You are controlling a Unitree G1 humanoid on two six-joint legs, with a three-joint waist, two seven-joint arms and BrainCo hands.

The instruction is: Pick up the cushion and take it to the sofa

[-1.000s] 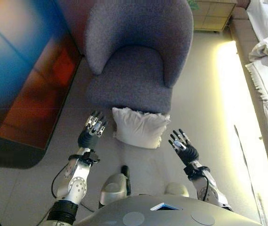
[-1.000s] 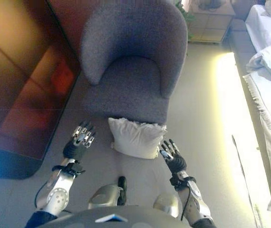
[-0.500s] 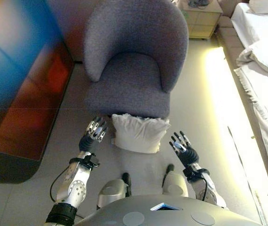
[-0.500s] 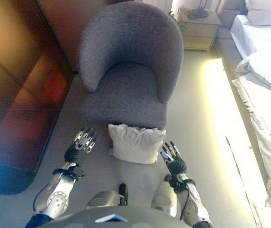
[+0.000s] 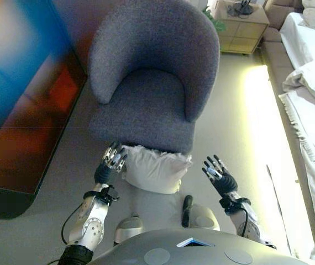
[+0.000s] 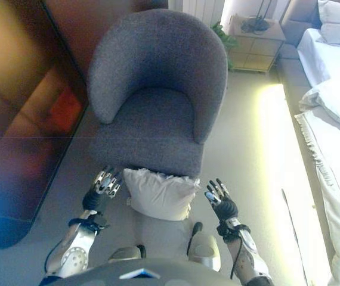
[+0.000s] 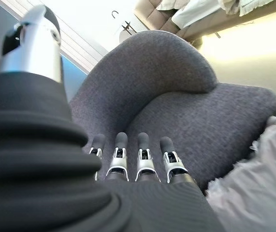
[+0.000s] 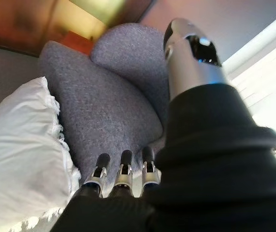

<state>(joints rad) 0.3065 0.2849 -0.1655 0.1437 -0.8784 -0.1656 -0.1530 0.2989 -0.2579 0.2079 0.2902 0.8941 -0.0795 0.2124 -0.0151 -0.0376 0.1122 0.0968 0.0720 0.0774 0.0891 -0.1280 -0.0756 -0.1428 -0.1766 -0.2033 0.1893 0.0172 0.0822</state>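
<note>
Cushion [image 5: 155, 168] on the floor against the grey sofa [image 5: 146, 94] front, between both hands — left hand [image 5: 111, 163] fingers straight, just beside its edge, right hand [image 5: 218, 175] spread wide, apart from it.

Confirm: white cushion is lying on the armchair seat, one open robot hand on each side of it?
Not quite. The white cushion lies on the floor against the front of the grey armchair, not on its seat; the left eye view shows this. The rest holds: the left robot hand and right robot hand flank it, open.
</note>
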